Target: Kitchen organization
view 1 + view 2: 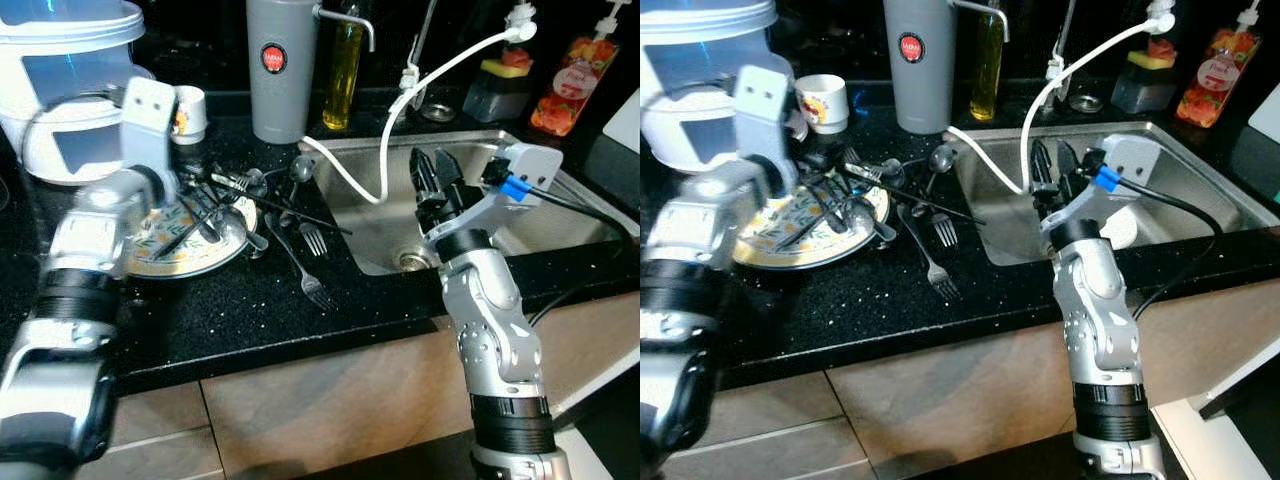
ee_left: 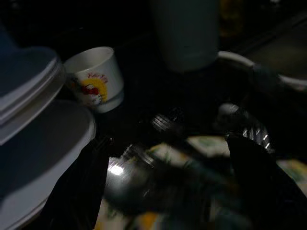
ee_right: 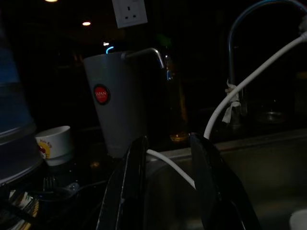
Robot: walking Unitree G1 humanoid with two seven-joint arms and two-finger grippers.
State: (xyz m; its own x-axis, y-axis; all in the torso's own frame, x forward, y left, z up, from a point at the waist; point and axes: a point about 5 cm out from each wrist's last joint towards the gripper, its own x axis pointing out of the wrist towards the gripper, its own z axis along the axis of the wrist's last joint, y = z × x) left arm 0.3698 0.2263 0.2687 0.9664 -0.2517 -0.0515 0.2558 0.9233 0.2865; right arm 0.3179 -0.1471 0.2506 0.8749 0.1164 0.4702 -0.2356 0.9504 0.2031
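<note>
A patterned plate (image 1: pixel 165 252) lies on the black counter with dark cutlery and chopsticks (image 1: pixel 290 208) piled across it. My left gripper (image 1: pixel 205 220) points about level above that pile. Its fingers (image 2: pixel 81 191) stand wide apart with a blurred spoon (image 2: pixel 129 184) between them, and I see no grip on it. Loose forks (image 1: pixel 312 285) and a spoon (image 1: pixel 300 168) lie between the plate and the sink (image 1: pixel 560 215). My right gripper (image 1: pixel 435 172) hovers over the sink, fingers pointing up and away. In the right wrist view the right gripper (image 3: pixel 169 140) is open with nothing held.
A white hose (image 1: pixel 395 120) droops from the tap into the sink close to my right gripper. Behind stand a grey jug (image 1: pixel 280 70), an oil bottle (image 1: pixel 343 70), a small printed cup (image 1: pixel 190 110) and a stack of large plastic tubs (image 1: pixel 70 100). A sponge holder (image 1: pixel 503 85) and red bottle (image 1: pixel 570 85) sit at the back right.
</note>
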